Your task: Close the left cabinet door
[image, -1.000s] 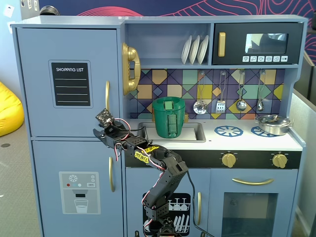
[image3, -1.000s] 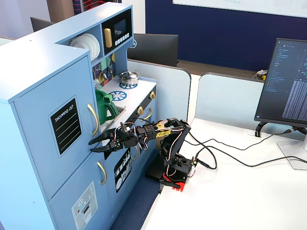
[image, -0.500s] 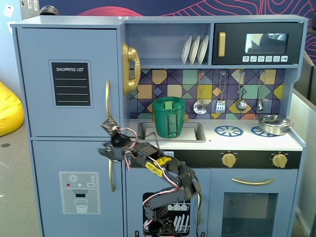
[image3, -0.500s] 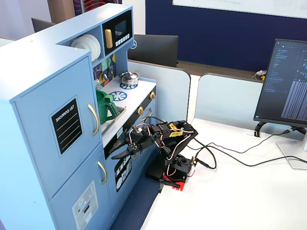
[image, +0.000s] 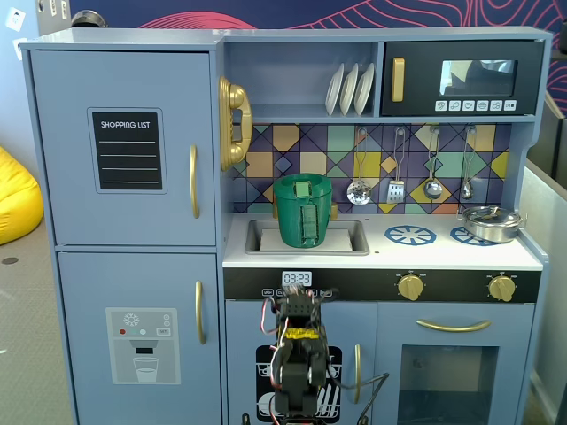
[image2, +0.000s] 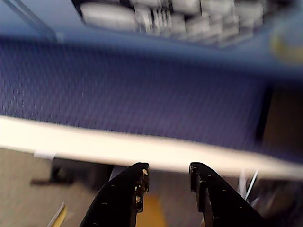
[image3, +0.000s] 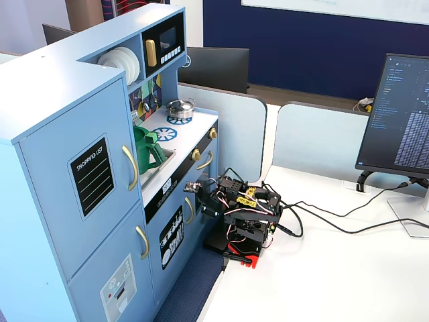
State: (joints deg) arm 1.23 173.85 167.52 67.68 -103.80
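The left cabinet door is light blue with a black "SHOPPING LIST" panel and a curved gold handle. It lies flush with the cabinet front in both fixed views. My arm is folded low on the white table in front of the kitchen's lower middle doors, far below and to the right of that door. My gripper points at the lower cabinet front. In the wrist view the gripper is open and empty, over the table edge and a blue mat.
A green pitcher stands in the sink and a steel pot on the stove. The lower dispenser door is below the task door. A monitor and cables are on the table to the right.
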